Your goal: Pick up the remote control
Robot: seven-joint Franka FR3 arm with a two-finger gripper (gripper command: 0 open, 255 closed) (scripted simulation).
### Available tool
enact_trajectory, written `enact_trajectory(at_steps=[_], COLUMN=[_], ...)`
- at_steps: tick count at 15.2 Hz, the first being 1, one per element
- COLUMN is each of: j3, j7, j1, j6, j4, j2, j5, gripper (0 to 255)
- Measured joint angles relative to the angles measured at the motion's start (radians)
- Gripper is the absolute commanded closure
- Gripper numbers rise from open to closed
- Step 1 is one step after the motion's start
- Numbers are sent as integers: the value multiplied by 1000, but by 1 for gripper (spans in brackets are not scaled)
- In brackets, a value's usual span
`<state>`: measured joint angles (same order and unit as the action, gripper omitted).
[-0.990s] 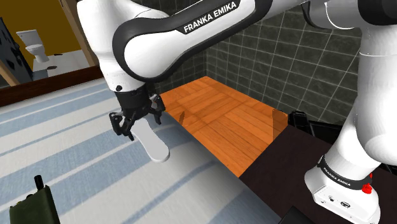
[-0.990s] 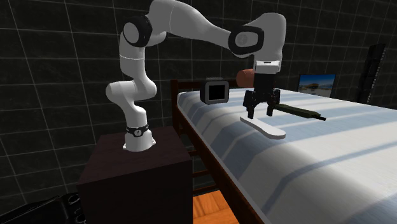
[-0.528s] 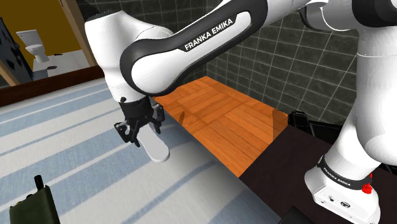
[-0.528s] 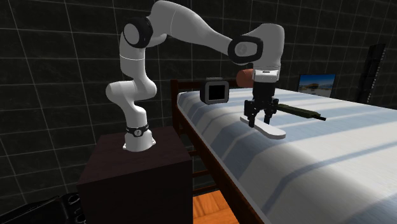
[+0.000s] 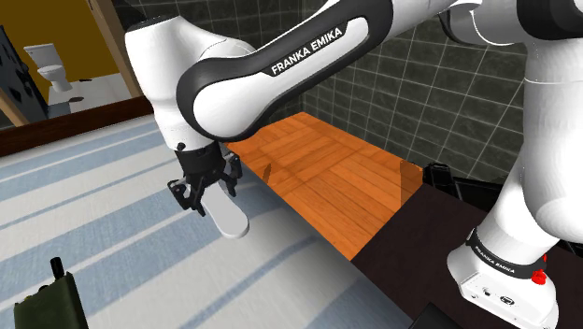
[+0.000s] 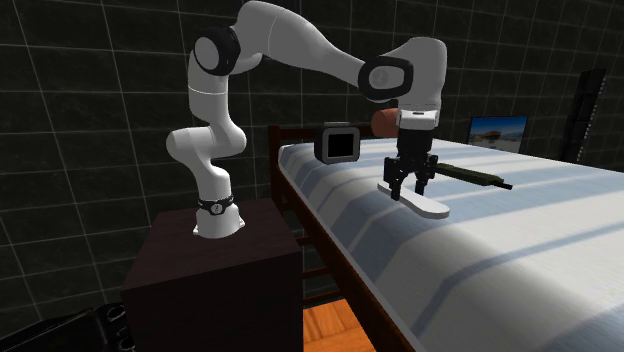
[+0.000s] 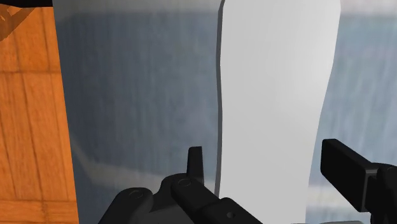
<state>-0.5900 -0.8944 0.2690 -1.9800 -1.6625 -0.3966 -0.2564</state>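
Observation:
The remote control (image 5: 229,217) is a plain white, long flat slab lying on the blue-and-white striped bed (image 5: 103,215), close to its edge. My black gripper (image 5: 204,192) points down onto the remote's end farther from the shoulder camera and is open around it, with one finger clear of each long side. In the wrist view the remote (image 7: 273,95) runs away from the gripper (image 7: 267,172) between the two fingers. In the second exterior view the gripper (image 6: 410,190) stands low over the remote (image 6: 425,203), which rests on the bed.
A dark green handset-like object (image 5: 42,304) lies on the bed near the shoulder view's lower left. A long dark object (image 6: 475,177) lies beyond the remote. The orange wooden floor (image 5: 327,178) lies below the bed's edge, and the dark stand (image 6: 215,270) is beside the bed.
The gripper came down over the remote's end with its fingers open on either side of it between one second and half a second ago. Nothing has visibly moved since.

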Motion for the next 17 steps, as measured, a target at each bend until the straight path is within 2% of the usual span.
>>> enact_trajectory(at_steps=[17], j3=[-16], j7=[25], j1=[4], j6=[178], j4=[145], j2=[39], j5=[32], gripper=[255])
